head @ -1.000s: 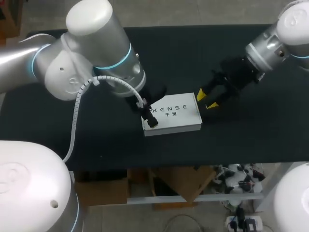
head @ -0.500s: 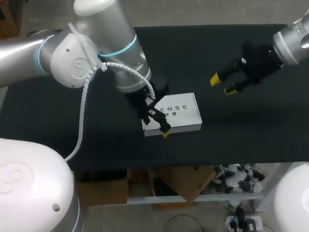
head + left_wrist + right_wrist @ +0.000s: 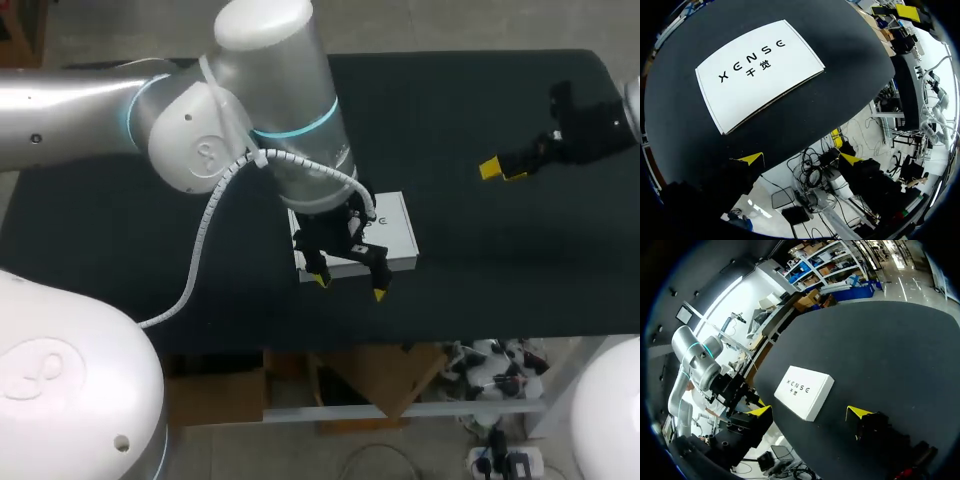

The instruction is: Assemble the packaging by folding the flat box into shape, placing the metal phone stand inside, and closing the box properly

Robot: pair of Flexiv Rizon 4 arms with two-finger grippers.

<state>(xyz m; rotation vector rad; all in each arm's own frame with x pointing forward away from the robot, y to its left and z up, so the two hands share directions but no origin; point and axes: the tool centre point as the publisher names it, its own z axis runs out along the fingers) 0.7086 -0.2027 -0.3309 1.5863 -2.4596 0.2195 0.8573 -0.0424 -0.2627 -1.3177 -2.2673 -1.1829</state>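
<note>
A closed white box (image 3: 395, 228) with black print lies flat near the middle of the black table, partly hidden under my left arm in the head view. My left gripper (image 3: 350, 286) hangs open just past the box's front edge, with nothing between its fingers. In the left wrist view the box (image 3: 760, 72) lies ahead of the left gripper (image 3: 801, 159), apart from both yellow tips. My right gripper (image 3: 503, 170) is open far to the right of the box. From the right wrist the box (image 3: 804, 391) shows ahead of the right gripper (image 3: 810, 412). No metal phone stand is in view.
The black table (image 3: 470, 280) carries nothing else that I can see. Its front edge runs a short way in front of the box and the left gripper. My left arm (image 3: 695, 365) stands beyond the box in the right wrist view.
Both grippers have opened and left the box. The left one swung across it toward the front edge. The right one drew back to the right. The box has stayed put.
</note>
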